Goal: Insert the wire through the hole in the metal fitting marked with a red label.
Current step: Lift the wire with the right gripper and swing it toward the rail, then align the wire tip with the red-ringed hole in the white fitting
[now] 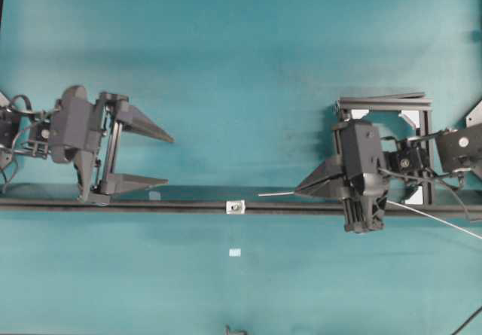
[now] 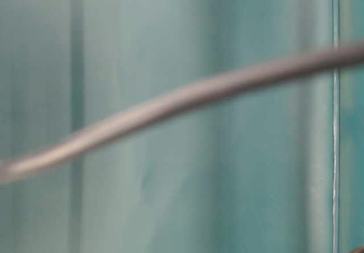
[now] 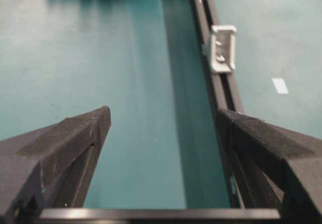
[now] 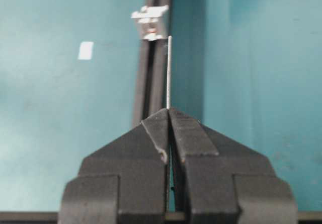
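- The right hand (image 4: 168, 114) was clamped on the wire (image 4: 169, 73), fingers pressed together, with a short length sticking out ahead of the tips.
- The wire's free end stopped just short of the fitting (image 4: 150, 22), slightly to its side, above the dark rail (image 4: 151, 83).
- From overhead, the wire's tail (image 1: 437, 220) ran out behind the right hand and was cut off at the edge.
- The left hand (image 1: 143, 158) stood wide apart, holding nothing, well away from the fitting (image 1: 236, 208).
- The hole was too small and blurred to make out.
- The table-level view was only a blurred grey band over teal.
- A pale tape bit (image 1: 235, 253) lay on the bench (image 1: 226, 64) near the fitting.
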Available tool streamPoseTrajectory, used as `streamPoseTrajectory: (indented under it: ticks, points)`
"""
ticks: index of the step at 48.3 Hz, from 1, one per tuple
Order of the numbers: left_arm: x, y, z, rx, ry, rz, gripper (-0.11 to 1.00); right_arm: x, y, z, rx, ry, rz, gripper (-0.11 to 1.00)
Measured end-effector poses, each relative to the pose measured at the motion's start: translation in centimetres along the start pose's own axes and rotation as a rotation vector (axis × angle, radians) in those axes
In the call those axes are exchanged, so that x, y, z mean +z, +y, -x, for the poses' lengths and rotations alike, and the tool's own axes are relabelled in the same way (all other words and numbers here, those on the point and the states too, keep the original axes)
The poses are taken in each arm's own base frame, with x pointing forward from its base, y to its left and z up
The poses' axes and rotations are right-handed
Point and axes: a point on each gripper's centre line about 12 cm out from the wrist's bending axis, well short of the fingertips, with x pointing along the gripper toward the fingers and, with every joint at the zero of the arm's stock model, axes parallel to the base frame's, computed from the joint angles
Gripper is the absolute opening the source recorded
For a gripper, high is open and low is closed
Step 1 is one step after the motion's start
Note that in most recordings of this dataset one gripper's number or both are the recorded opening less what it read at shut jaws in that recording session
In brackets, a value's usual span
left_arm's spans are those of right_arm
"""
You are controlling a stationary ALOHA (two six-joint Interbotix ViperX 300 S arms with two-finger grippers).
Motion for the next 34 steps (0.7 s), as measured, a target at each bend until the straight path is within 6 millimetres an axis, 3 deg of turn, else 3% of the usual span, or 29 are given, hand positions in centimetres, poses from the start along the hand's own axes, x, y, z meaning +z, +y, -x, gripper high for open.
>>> streamPoseTrajectory:
  ticks: [20, 34]
  points:
    - [-1.2, -1.5, -0.9, -0.047, 0.037, 0.095, 0.71, -1.4, 2.1, -1.4, 0.046, -0.023, -0.005, -0.01]
    - [-1.9, -2.4, -1.4, -0.077, 0.021, 0.084, 0.71, -2.1, 2.3, -2.2, 0.028, -0.064, 0.029, -0.01]
